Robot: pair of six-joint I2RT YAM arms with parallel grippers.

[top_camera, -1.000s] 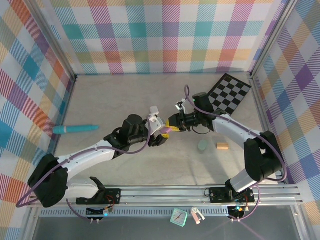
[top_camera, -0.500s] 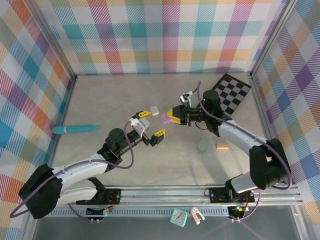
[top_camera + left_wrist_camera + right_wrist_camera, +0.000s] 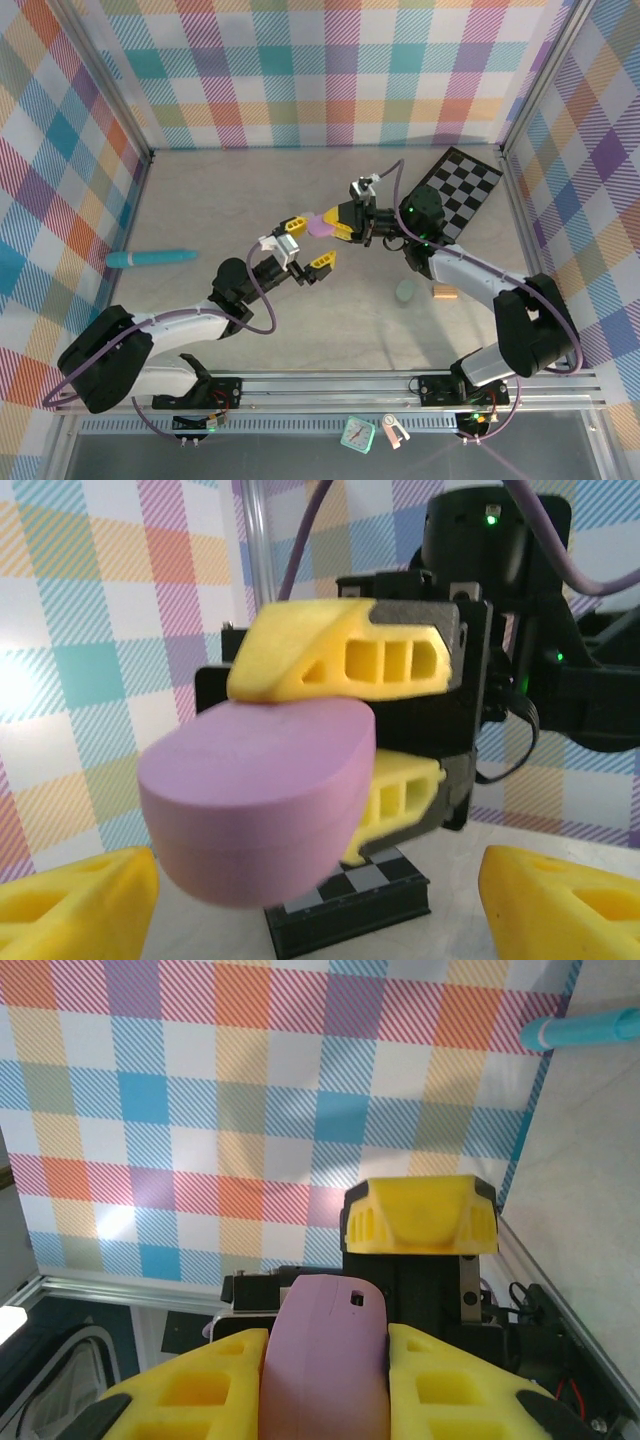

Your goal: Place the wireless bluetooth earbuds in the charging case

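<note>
Top view: the right fingers are closed on a lilac charging case and hold it clear of the bench, over its middle. The left fingers stand wide apart and empty, just beside the case on its near-left side; contact cannot be told from here. A teal pen lies at the left of the bench and a checkered board at the far right. A green rounded object and a small wooden block lie near each other, apart, beneath the right arm. Left wrist view: the case sits at centre, clamped above and below by the two yellow right fingers. The left fingertips show at the lower corners, well apart and clear of the case. Right wrist view: the case stands between the right fingers, touching both, and one yellow left finger faces it just beyond.
</note>
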